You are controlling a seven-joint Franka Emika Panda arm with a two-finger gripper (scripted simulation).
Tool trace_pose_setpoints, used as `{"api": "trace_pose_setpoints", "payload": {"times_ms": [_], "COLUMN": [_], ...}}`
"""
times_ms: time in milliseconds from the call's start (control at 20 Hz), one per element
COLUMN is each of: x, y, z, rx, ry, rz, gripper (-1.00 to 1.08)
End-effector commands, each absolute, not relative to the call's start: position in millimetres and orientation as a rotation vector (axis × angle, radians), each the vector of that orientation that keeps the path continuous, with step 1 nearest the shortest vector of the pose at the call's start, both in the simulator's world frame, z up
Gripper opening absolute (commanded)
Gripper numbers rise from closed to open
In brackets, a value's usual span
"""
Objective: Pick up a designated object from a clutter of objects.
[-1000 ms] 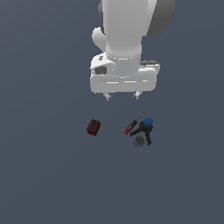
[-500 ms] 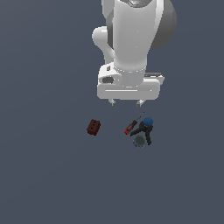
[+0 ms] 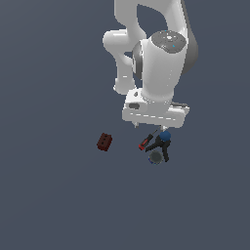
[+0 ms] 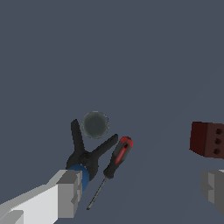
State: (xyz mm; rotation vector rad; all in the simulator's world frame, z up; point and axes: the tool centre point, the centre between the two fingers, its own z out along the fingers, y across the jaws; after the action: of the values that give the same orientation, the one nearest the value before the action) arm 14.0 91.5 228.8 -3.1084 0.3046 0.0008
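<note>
The gripper [image 4: 139, 190] stands wide, its two grey fingers [image 4: 70, 192] far apart in the wrist view and holding nothing; one finger sits right over the blue knob end of the black V-shaped thing [image 4: 87, 153], the other near the dark red block [image 4: 208, 139]. In the exterior view the gripper [image 3: 155, 128] hangs just above the cluster, at about twelve o'clock from it.

Counted: one black V-shaped thing [image 3: 161, 145], one red-handled screwdriver [image 4: 113, 164], one grey round disc [image 4: 96, 124], one dark red block. The disc lies between the tips of the V's two arms. The screwdriver lies just beside one arm, close to parallel with it, thin shaft pointing back toward the gripper. In the exterior view the screwdriver [image 3: 146, 141] is at nine o'clock of the V, the disc [image 3: 156, 157] at six o'clock, and the block [image 3: 104, 142] well apart, farther out at nine o'clock.

Against the earlier frames, the arm has swung and come lower, its hand now almost over the blue knob; the four items lie where they lay.
</note>
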Motion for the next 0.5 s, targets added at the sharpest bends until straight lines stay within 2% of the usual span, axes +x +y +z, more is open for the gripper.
{"api": "trace_pose_setpoints", "payload": {"times_ms": [0, 450], "x": [13, 0], "y": [103, 142], "z": [211, 149], "rx": [-3.106, -3.086], "ry": [0.366, 0.577], "rz": [0.0, -0.002], "gripper": [1.0, 1.0]}}
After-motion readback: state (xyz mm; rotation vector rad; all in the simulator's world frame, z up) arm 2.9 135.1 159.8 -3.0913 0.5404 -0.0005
